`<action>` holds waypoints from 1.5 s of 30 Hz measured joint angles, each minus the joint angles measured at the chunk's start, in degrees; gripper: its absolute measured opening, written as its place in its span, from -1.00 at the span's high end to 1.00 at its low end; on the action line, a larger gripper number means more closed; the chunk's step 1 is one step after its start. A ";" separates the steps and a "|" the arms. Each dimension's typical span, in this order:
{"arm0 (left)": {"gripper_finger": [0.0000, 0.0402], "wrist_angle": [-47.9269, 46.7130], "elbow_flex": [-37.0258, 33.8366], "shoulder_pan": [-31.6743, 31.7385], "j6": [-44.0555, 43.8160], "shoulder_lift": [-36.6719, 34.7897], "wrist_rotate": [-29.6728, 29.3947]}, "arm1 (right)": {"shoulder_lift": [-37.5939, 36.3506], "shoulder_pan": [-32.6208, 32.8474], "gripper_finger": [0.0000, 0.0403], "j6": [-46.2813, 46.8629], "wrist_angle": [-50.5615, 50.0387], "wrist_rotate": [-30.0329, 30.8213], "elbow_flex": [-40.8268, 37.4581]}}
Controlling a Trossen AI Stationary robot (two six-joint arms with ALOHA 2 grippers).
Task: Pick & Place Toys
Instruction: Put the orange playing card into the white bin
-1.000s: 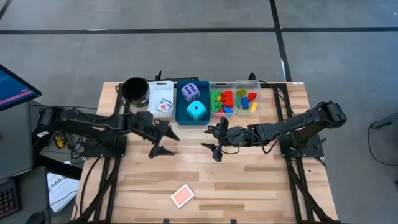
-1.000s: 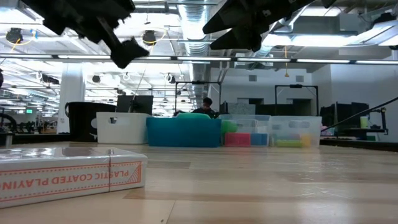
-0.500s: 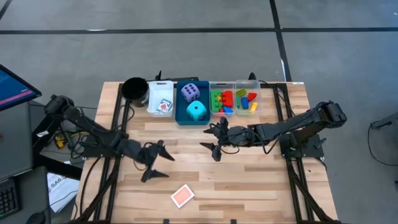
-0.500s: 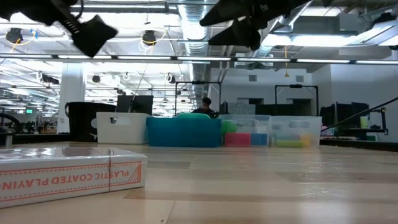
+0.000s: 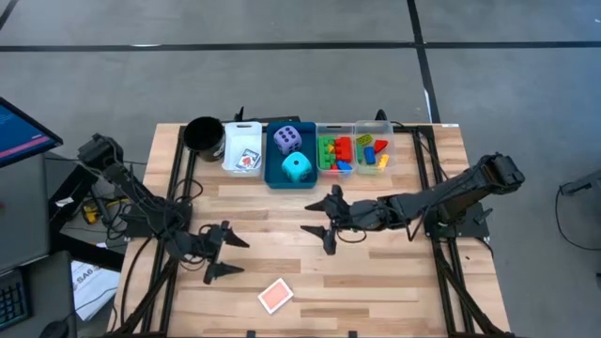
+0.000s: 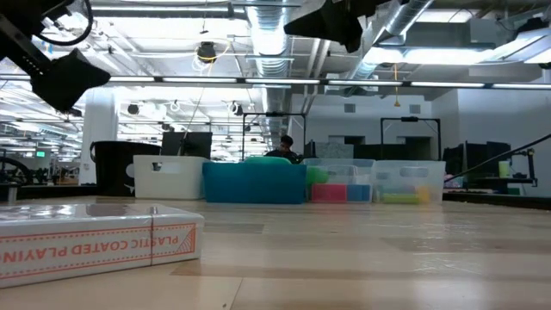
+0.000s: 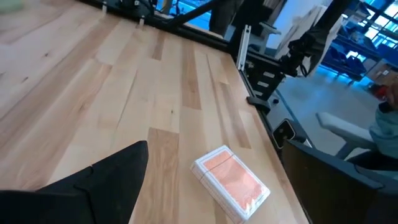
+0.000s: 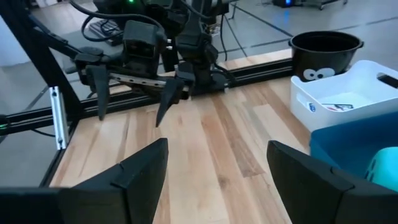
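A red-backed deck of playing cards lies flat on the wooden table near its near edge; it also shows in the left wrist view and the low view. My left gripper is open and empty, above the table a little left of and beyond the deck. My right gripper is open and empty over the table's middle, on the near side of the bins. A purple die and a cyan die sit in the blue bin. Coloured bricks fill two clear bins.
A black cup and a white bin holding cards stand at the far edge, left of the blue bin. The clear bins stand to its right. Bare wood lies between the bins and the deck. A person shows in the room beyond.
My left gripper has swung from near the white bin toward the table's near edge and a little left, ending close to the card deck, still open. My right gripper has shifted slightly toward the near edge. The deck and the bins have not moved.
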 joint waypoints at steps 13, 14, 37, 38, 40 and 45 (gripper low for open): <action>-0.82 9.76 0.22 -0.94 -1.70 13.16 0.07 | 3.42 0.86 -0.34 0.75 3.46 2.77 -0.07; -0.82 11.54 0.87 -1.03 -1.62 15.58 0.13 | 4.79 0.86 -0.34 0.70 5.67 2.76 -0.04; -0.82 4.53 25.67 0.45 2.18 42.21 -0.12 | 20.14 5.87 -0.34 -12.98 12.20 3.62 6.72; -0.81 2.48 27.23 0.31 1.49 43.05 -0.18 | 19.64 5.85 -0.34 -13.82 11.14 6.67 6.65; -0.80 -2.17 30.56 0.08 -0.23 44.83 -0.07 | 18.86 5.77 -0.34 -14.30 11.07 12.70 6.63; -0.80 -15.44 37.97 -0.42 -5.88 46.27 -0.09 | 15.90 5.17 -0.34 -14.40 9.52 19.03 6.67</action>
